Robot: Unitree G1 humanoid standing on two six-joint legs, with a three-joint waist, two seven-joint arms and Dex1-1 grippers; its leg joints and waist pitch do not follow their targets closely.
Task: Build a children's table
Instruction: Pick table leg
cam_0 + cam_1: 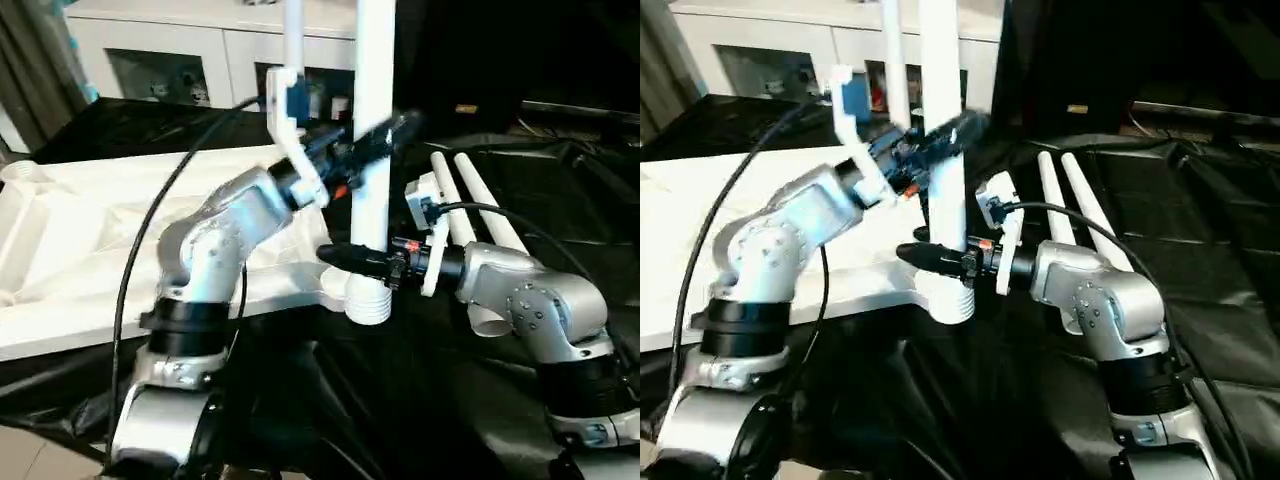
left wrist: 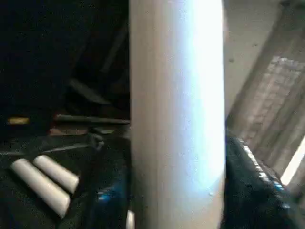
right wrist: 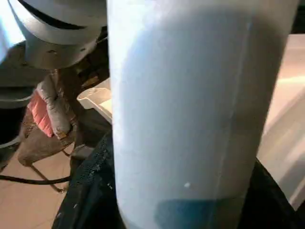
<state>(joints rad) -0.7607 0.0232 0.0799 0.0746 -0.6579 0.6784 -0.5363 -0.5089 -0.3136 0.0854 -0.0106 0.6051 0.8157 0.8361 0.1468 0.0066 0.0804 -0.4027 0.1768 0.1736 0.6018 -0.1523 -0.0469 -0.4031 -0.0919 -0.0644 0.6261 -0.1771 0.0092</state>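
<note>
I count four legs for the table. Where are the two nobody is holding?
In the head camera views, the two spare legs lie side by side on the black cloth, on the robot's right, just behind its right forearm.

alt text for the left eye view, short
Both grippers hold one white table leg upright at the near corner of the upturned white tabletop, the left gripper above the right gripper. Two more legs lie on black cloth at right.

A white cabinet (image 1: 200,45) with glass doors is seen behind — black sheeting (image 1: 560,200) is spread across the work surface.
</note>
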